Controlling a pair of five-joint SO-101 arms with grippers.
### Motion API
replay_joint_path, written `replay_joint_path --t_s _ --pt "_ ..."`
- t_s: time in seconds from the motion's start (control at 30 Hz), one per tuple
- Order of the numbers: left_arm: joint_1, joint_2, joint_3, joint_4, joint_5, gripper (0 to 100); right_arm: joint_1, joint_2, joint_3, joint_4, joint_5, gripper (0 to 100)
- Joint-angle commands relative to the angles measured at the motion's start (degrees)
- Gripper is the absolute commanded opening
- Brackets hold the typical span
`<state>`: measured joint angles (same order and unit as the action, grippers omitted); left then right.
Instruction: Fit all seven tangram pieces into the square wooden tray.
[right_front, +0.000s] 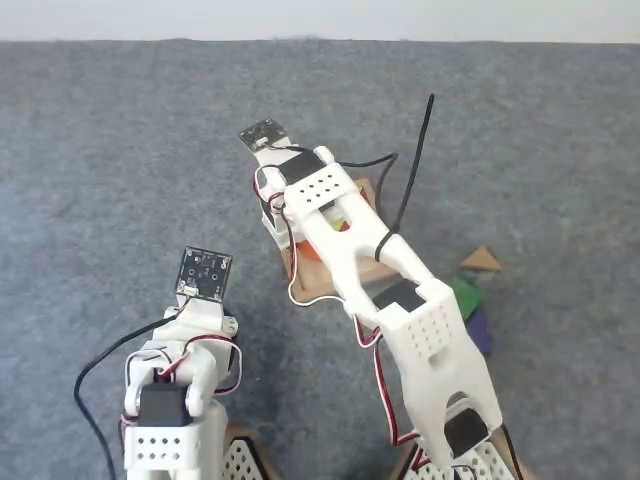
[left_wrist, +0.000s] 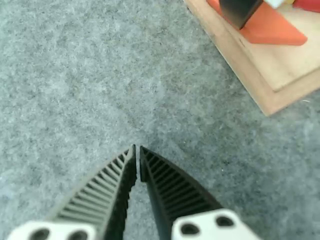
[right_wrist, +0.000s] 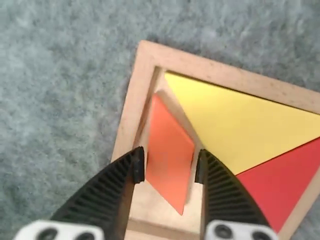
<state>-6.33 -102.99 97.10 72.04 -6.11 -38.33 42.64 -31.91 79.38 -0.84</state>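
The orange parallelogram piece (right_wrist: 171, 145) sits between the fingers of my right gripper (right_wrist: 169, 165), which is closed on its two long edges, just inside one corner of the square wooden tray (right_wrist: 131, 100). It lies close along the tray's wall, with a strip of bare tray floor between it and the big yellow triangle (right_wrist: 240, 120). That triangle lies in the tray, with the red triangle (right_wrist: 275, 185) touching it edge to edge. The orange piece looks slightly tipped rather than flat, though I cannot be sure. I judge this to be the seating of that piece, somewhere around the middle of the task. The next move calls for turning the parallelogram so that a long edge meets the yellow triangle's edge. Then I would lower it until it lies flat before letting go, taking care not to push the two triangles out of place. In the high view a tan triangle (right_front: 482, 260), a green piece (right_front: 466, 294) and a purple piece (right_front: 480, 328) wait on the grey carpeted table (right_front: 120, 150) beside the tray, near my right arm. My left gripper (left_wrist: 138, 150) hangs over bare carpet near another corner of the tray, fingertips nearly together and holding nothing.
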Motion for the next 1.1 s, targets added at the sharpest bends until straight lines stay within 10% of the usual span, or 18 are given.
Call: replay_joint_path --t_s 0.0,0.5,0.87,1.07 --pt "-0.18 -1.14 -0.66 0.26 0.53 1 -1.1 -1.1 -3.6 0.13 0.88 16.6" --pt "-0.18 -1.14 -0.66 0.26 0.53 1 2.95 -22.2 2.81 3.03 8.18 14.2" --pt "-0.18 -1.14 -0.66 0.26 0.53 1 1.8 -49.19 55.91 -29.85 18.46 19.9" --pt "-0.18 -1.14 -0.66 0.26 0.53 1 1.54 -45.93 59.96 -34.42 16.53 23.0"
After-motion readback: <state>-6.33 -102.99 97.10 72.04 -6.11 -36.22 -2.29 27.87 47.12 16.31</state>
